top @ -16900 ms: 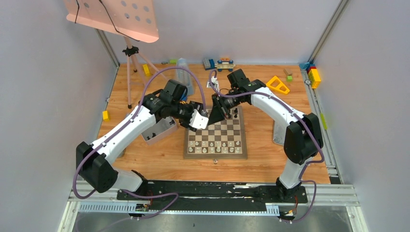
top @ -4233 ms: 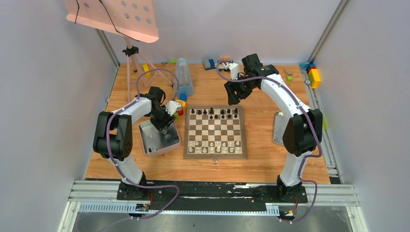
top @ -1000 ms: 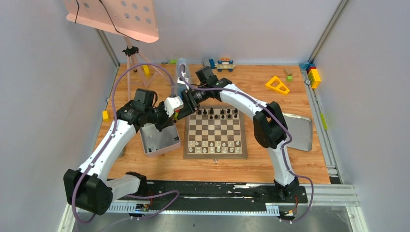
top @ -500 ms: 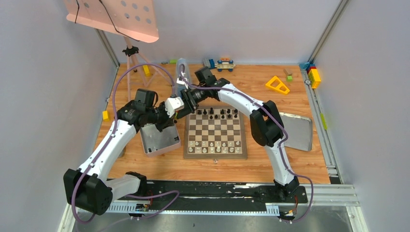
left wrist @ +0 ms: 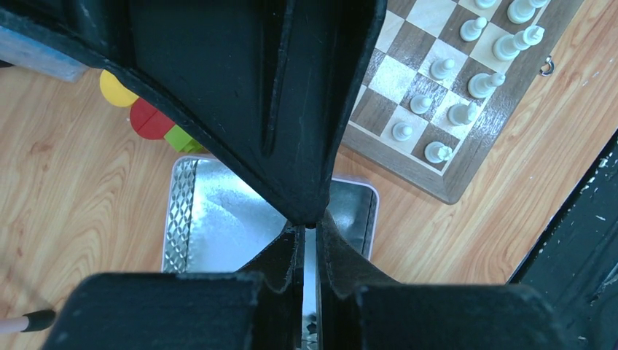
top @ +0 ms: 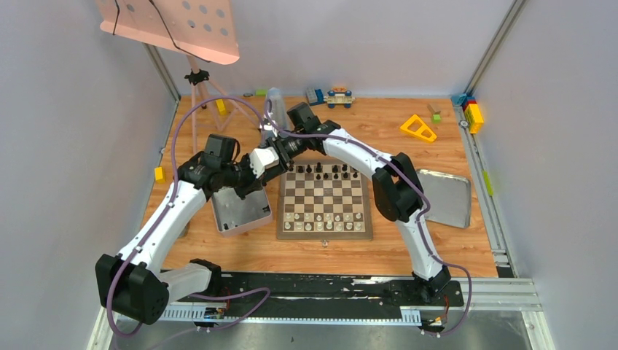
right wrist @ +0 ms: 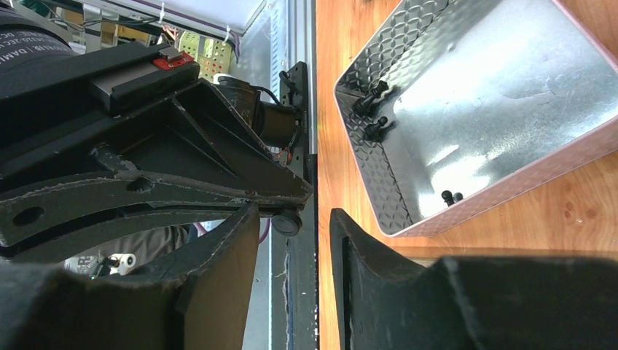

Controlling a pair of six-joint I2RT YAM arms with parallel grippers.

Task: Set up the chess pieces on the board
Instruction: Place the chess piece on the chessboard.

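Note:
The board (top: 324, 235) lies mid-table, with white chess pieces (top: 324, 219) in its two near rows and black ones (top: 324, 170) along the far row. Beyond its far-left corner the two grippers meet tip to tip. My left gripper (top: 264, 161) is shut on a small black chess piece, whose round base (right wrist: 286, 222) shows at its tips. My right gripper (right wrist: 293, 213) is open, one finger on each side of that base. In the left wrist view the left gripper (left wrist: 310, 227) hangs over the metal tray (left wrist: 211, 211). Loose black pieces (right wrist: 368, 98) lie in the tray.
The tray (top: 237, 211) sits left of the board, a second grey tray (top: 444, 197) to its right. A pink music stand (top: 171, 29) with its tripod (top: 197, 109) is far left. A clear container (top: 273, 102), toy car (top: 339, 95), yellow triangle (top: 417, 127) and blocks (top: 474, 113) line the back.
My right gripper has edged left onto the left gripper's tips, and its jaws are closing. The left arm has moved too and is now shut.

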